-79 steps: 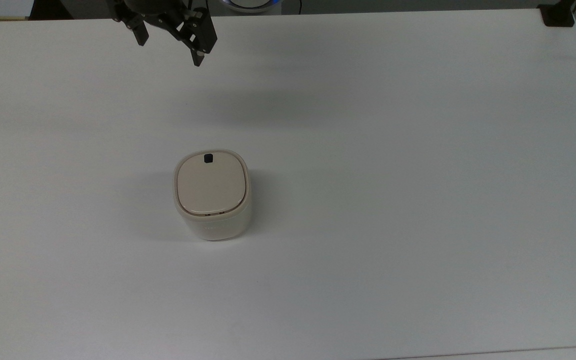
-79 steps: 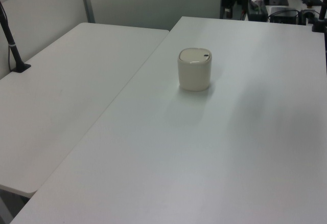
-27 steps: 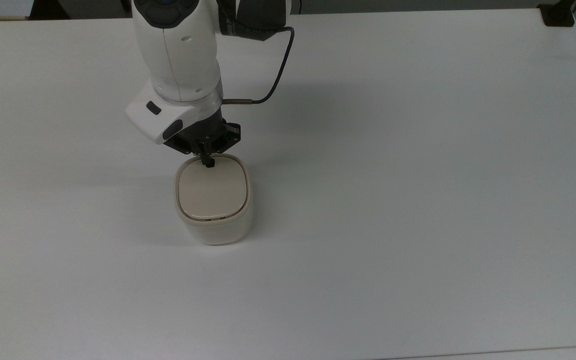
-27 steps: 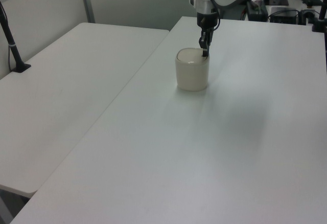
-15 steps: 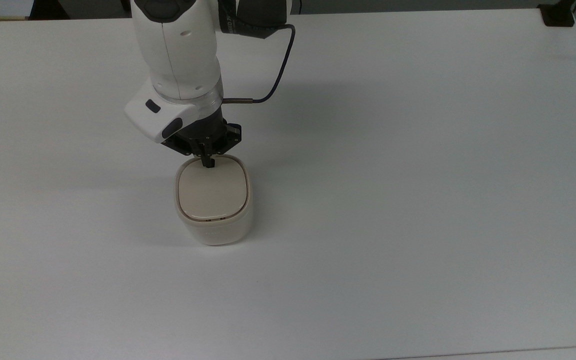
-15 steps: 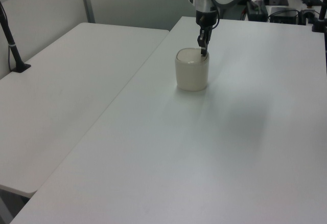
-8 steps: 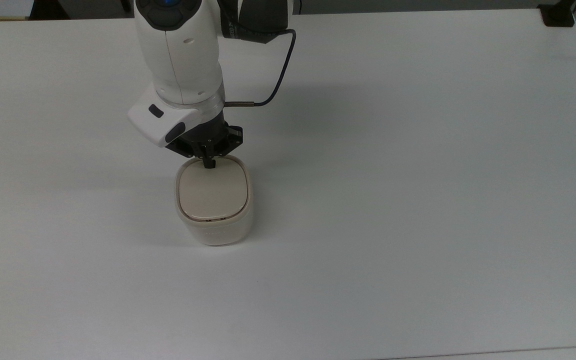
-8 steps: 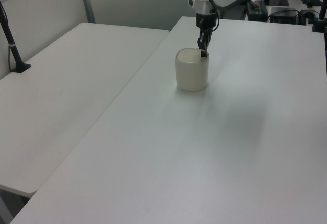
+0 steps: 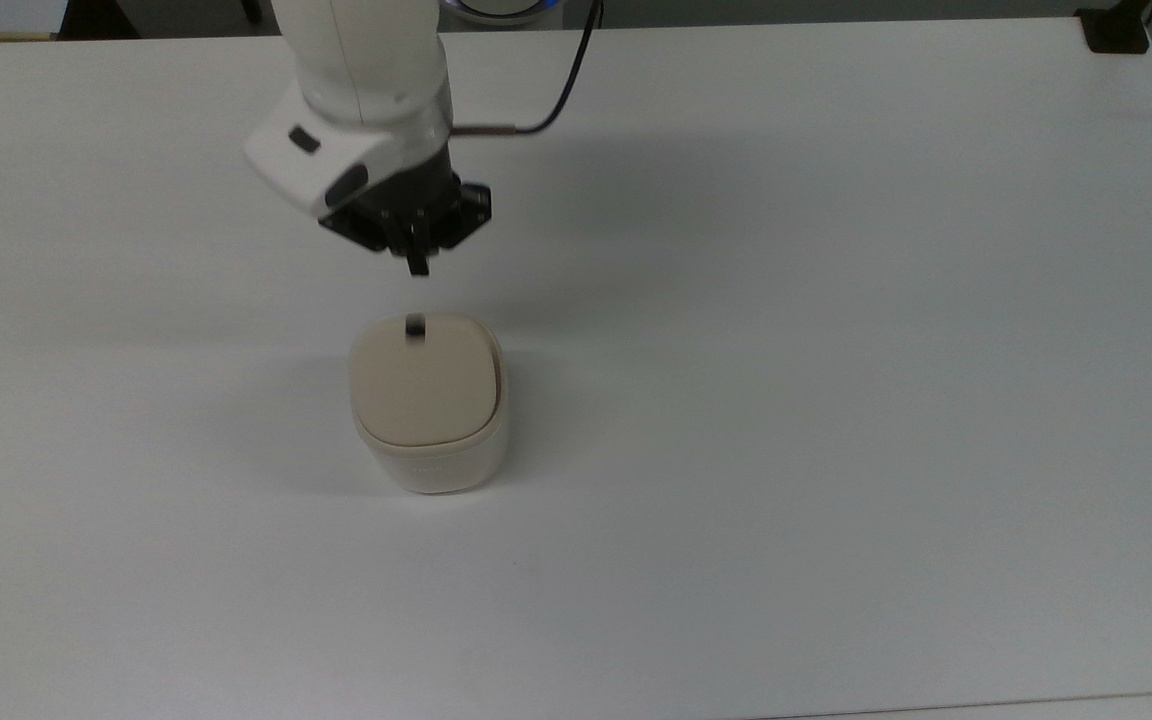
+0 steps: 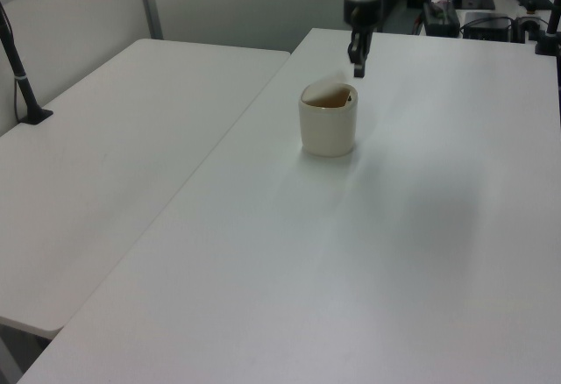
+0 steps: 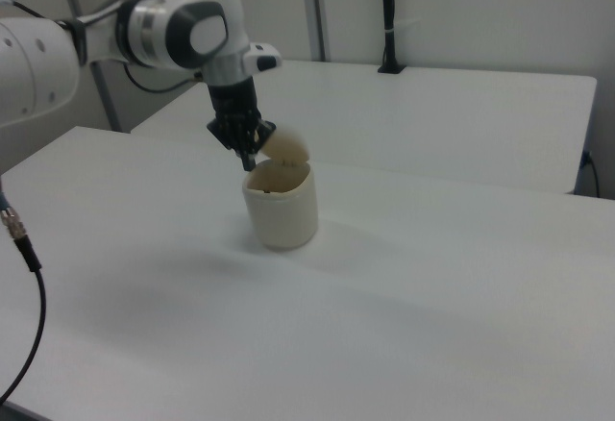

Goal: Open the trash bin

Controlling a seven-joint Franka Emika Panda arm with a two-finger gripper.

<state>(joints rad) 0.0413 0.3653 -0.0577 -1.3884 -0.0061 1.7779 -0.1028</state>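
Observation:
The cream-white trash bin (image 9: 433,458) stands on the white table (image 9: 836,400). Its beige lid (image 9: 423,385) is tilted up, and the edge with the small dark mark (image 9: 415,328) is lifted. The right view shows the lid (image 11: 289,145) raised over the bin (image 11: 281,211), with the dark inside of the bin showing at the rim. In the left view the bin (image 10: 328,127) also has its brownish inside showing. My gripper (image 9: 418,263) hangs shut above the bin's marked edge, clear of the lid, holding nothing. It is also seen from the sides (image 10: 358,70) (image 11: 249,161).
A black cable (image 9: 568,75) runs from my wrist toward the back. A black clamp (image 9: 1116,30) sits at the table's far right corner in the top view. A second white table (image 10: 96,147) with a black post (image 10: 19,68) adjoins on the left view's left.
My gripper came down shut onto the lid's dark mark, pressed it, and has now lifted up and back. The lid, flat half a second ago, has sprung up.

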